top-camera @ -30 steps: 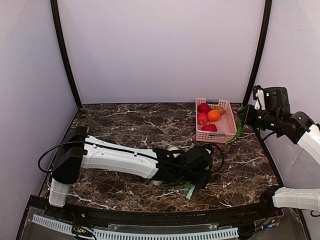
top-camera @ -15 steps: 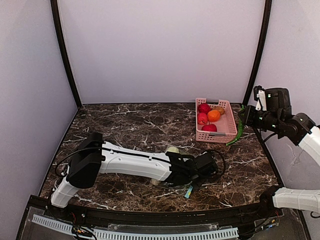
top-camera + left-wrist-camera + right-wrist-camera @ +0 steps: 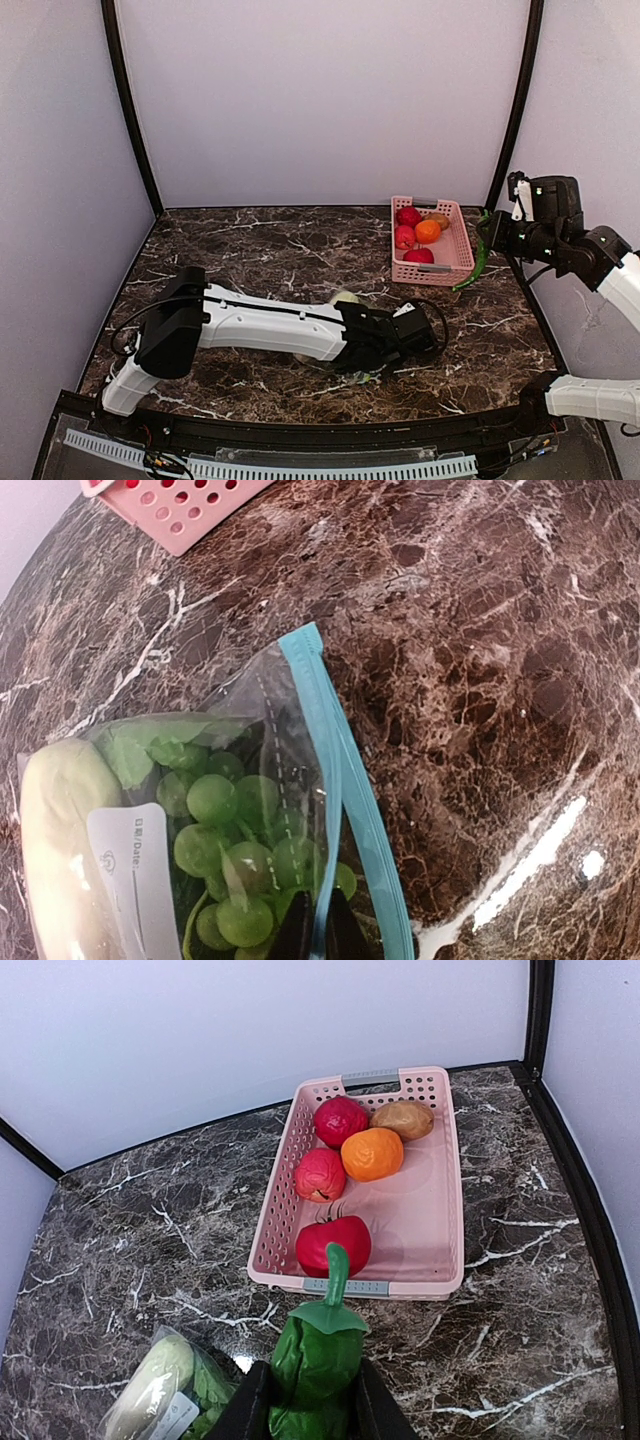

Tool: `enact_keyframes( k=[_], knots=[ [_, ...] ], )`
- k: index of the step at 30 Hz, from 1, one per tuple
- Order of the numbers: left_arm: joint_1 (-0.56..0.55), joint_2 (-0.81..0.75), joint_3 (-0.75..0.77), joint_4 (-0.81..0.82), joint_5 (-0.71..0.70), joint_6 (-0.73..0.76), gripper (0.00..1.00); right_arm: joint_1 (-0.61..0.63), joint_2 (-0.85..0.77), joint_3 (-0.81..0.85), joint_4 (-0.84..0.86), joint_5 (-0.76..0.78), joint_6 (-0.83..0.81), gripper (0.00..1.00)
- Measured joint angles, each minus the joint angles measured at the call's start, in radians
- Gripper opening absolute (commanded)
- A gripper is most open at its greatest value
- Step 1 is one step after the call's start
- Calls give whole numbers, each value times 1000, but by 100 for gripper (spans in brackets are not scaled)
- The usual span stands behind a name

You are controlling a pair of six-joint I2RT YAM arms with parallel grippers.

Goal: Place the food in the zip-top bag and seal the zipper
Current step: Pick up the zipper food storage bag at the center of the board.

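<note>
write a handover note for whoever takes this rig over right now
Left gripper: shut on the zipper, partway along the strip.
Right gripper: shut on the pepper, held in the air on the right side.
Bag: flat on the table.
Done: gourd, leafy green and grapes are inside it.
To do: put the pepper in, then seal the zipper, which does not look closed yet.

Teal zipper (image 3: 338, 770), green grapes (image 3: 215, 800) and pepper (image 3: 315, 1355), pink basket (image 3: 420, 1210), brown white-veined table (image 3: 480, 630)
</note>
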Motion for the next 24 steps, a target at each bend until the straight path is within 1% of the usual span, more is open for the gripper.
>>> enact_keyframes(
  k=[8, 15, 19, 24],
  knots=[
    [0, 1, 77, -77, -16, -25, 1, 0, -17, 0, -11, -29, 2, 25],
    [5, -28, 91, -85, -5, -63, 1, 0, -55, 0, -91, -148, 20, 25],
    [21, -105, 53, -44, 40, -89, 1, 0, -99, -10, -121, -217, 51, 25],
    [45, -251, -64, 75, 114, -127, 1, 0, -126, -18, -159, -284, 84, 25]
  ],
)
